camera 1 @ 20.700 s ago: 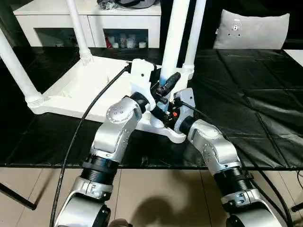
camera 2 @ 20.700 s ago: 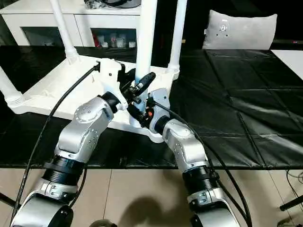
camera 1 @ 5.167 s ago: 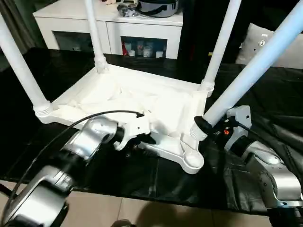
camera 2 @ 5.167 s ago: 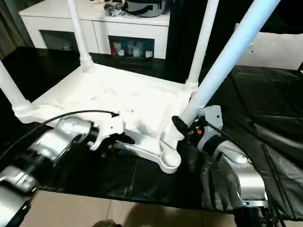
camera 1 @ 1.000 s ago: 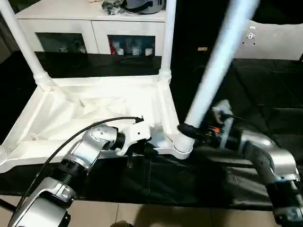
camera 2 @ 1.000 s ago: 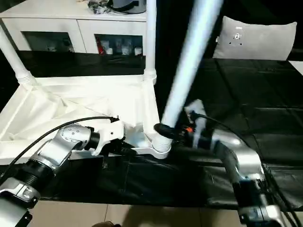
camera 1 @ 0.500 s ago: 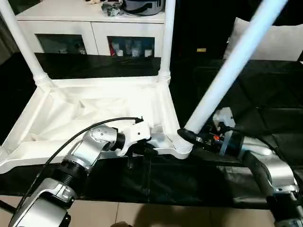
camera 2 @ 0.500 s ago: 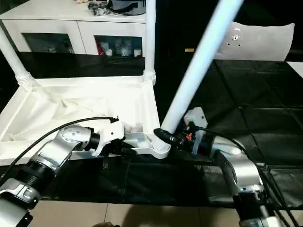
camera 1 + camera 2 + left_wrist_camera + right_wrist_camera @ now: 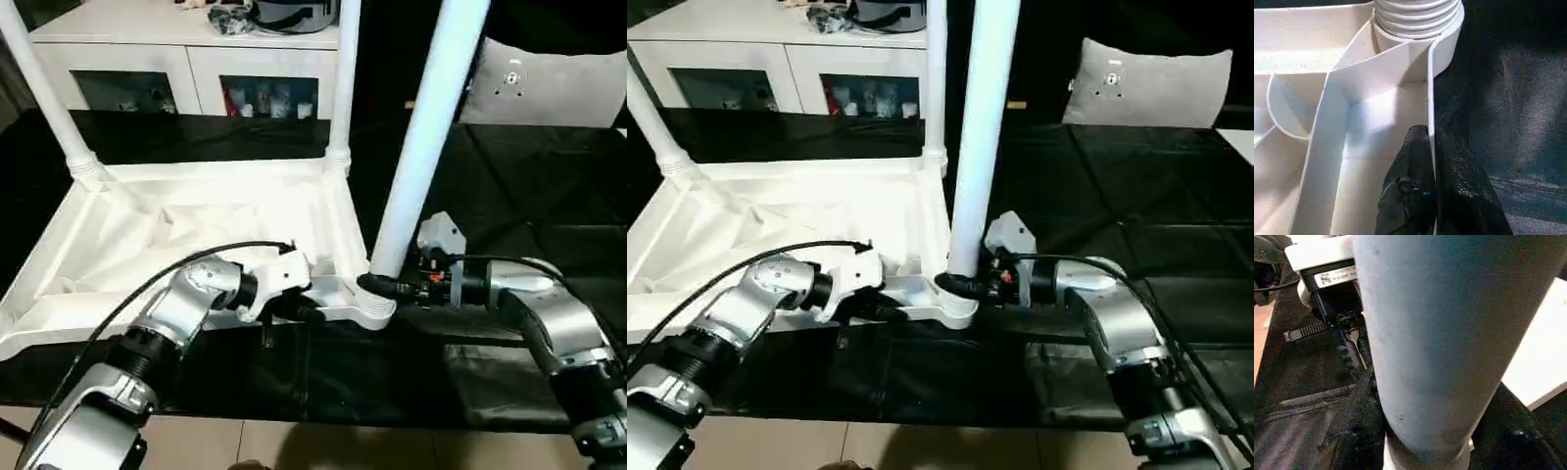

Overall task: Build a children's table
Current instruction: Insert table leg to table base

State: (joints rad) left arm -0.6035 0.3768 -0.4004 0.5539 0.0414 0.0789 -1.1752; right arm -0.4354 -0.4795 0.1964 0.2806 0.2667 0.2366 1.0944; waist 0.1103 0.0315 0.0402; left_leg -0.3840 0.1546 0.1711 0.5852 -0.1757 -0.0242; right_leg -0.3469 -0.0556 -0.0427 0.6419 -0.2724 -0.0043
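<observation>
Last leg going into its corner socket

The children's table (image 9: pixel 196 230) lies upside down on the black-covered tabletop (image 9: pixel 549 211). The right pincer (image 9: pixel 377 286) is clamped on the fourth leg (image 9: pixel 421 137) at its ribbed base; the left pincer (image 9: pixel 1432 188) pinches the thin rim together. Next, I judge, twist the smooth tapered tube home

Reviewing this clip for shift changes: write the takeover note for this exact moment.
Left gripper: shut, pinching the near rim of the upside-down table top.
Right gripper: closed around the base of the near-right leg, which stands upright at its corner socket.
Done: back legs seated.
Left: whether this leg is fully seated cannot be told; check it, release, then turn the table over.
</observation>
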